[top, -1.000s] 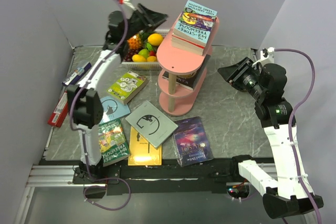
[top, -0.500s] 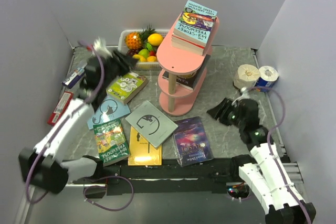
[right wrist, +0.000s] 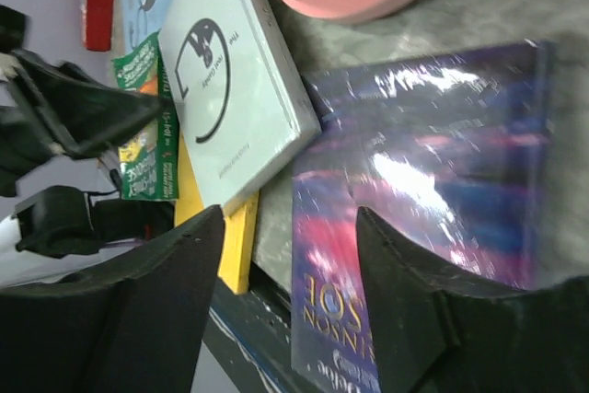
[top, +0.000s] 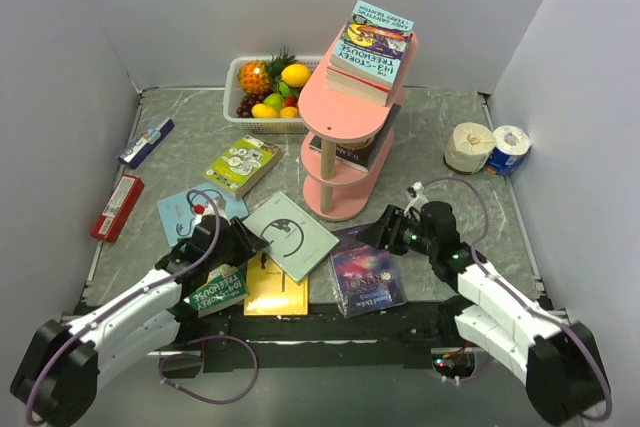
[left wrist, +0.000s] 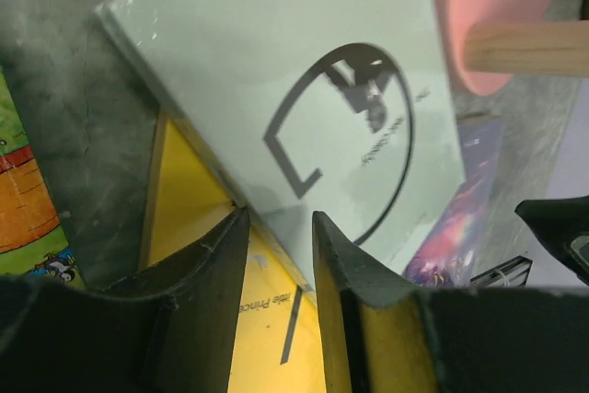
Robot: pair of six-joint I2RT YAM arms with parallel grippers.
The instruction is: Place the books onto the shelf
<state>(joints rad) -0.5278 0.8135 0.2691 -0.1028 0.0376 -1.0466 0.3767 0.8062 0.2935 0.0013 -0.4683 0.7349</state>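
Left pincer (left wrist: pixel 279 218) narrowly parted, empty, at the grey book (top: pixel 290 235) edge over the yellow book (top: pixel 275 292); right pincer (right wrist: pixel 290 213) wide above the purple galaxy book (top: pixel 367 269), flat on the counter (top: pixel 450 117); farther back, pink shelf (top: pixel 345 137), stack of books (top: pixel 372 47) on top tier

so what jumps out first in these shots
The tall pink shelf stands mid-table with a stack of books on its top tier. In front of it more books lie loose: a grey book overlapping a yellow book, beside a purple galaxy book. Both arms reach low there, the left end effector at the grey book's edge, the right end effector open over the purple one.
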